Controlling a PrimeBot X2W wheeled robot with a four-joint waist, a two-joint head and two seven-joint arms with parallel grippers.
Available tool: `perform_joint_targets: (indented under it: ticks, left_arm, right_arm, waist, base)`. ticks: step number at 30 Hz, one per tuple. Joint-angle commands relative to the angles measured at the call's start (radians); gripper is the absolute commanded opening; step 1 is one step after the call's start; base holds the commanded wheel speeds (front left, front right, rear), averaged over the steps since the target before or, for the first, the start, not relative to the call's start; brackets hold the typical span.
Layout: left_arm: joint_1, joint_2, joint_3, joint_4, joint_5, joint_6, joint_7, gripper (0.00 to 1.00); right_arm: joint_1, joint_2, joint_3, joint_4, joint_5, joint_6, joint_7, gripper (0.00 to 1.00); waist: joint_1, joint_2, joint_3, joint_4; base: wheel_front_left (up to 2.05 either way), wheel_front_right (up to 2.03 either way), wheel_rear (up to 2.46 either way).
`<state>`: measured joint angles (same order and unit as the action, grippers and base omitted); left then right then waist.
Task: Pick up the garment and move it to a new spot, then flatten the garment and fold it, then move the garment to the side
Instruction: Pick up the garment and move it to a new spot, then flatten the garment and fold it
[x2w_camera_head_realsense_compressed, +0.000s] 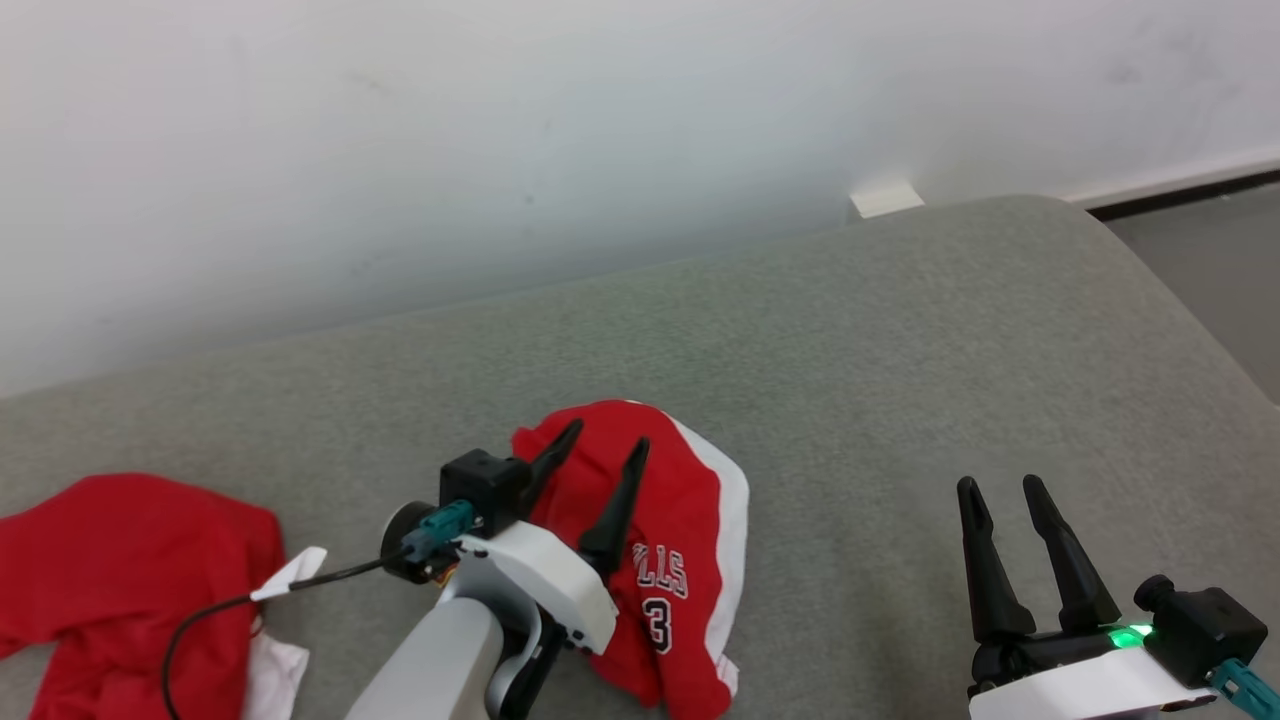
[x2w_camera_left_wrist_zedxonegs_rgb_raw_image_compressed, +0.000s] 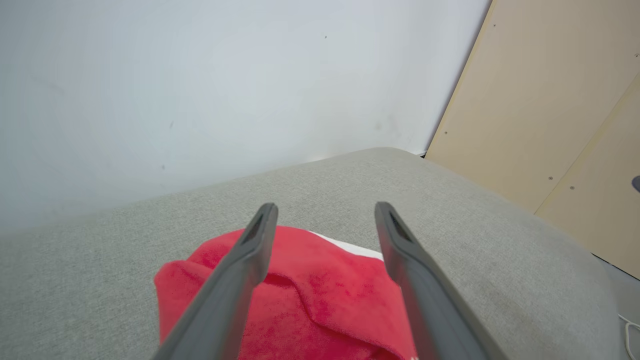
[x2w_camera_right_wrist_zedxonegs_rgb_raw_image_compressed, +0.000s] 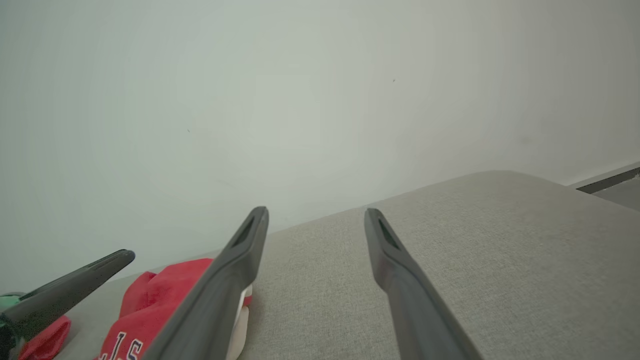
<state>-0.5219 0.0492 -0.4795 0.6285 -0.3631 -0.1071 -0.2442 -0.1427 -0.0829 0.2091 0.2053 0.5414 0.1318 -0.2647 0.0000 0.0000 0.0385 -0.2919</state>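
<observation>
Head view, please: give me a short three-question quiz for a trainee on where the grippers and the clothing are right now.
1. True or false: the left gripper is clamped shut on the red garment with lettering.
2. Multiple choice: what lies beneath the right gripper? A, bare grey cushion; B, a folded towel; C, a wooden tray.
3. Fill the gap: the digit printed on the red garment with lettering is ___.

Key: 1, false: its fingers stand apart above the cloth. 2, A. 3, three.
</observation>
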Motion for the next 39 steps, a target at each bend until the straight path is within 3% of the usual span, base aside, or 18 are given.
perform_joint_targets:
  ticks: [1, 11, 20, 29, 39]
  left_arm:
    - [0.012, 0.003, 0.004, -0.008, -0.002, 0.004, -0.006, 1.00]
    - [0.133, 0.089, 0.093, -0.212, 0.000, 0.095, -0.019, 1.00]
    - [0.334, 0.127, 0.230, -0.418, 0.014, 0.186, -0.020, 1.00]
    - [0.495, 0.082, 0.300, -0.516, 0.089, 0.199, -0.020, 1.00]
    - [0.519, 0.028, 0.336, -0.515, 0.133, 0.156, -0.020, 1.00]
  right_arm:
    - [0.008, 0.000, -0.003, -0.004, -0.003, -0.002, 0.001, 1.00]
    - [0.036, -0.013, -0.016, -0.029, -0.058, -0.002, 0.001, 1.00]
    - [0.068, -0.019, -0.047, -0.076, -0.090, -0.002, 0.001, 1.00]
    - [0.136, -0.011, -0.075, -0.087, -0.116, -0.002, 0.001, 1.00]
    - [0.122, -0.021, -0.062, -0.078, -0.112, -0.002, 0.001, 1.00]
  waist:
    - [0.0000, 0.0000, -0.018, 0.028]
    - [0.0000, 0.0000, -0.050, 0.151]
    - [0.0000, 0.0000, -0.053, 0.200]
    - [0.0000, 0.0000, -0.052, 0.210]
    - [0.0000, 0.0000, -0.052, 0.206]
  base:
    - [0.00, 0.00, 0.00]
    - [0.00, 0.00, 0.00]
    - [0.00, 0.00, 0.00]
    - [0.00, 0.00, 0.00]
    - [0.00, 0.00, 0.00]
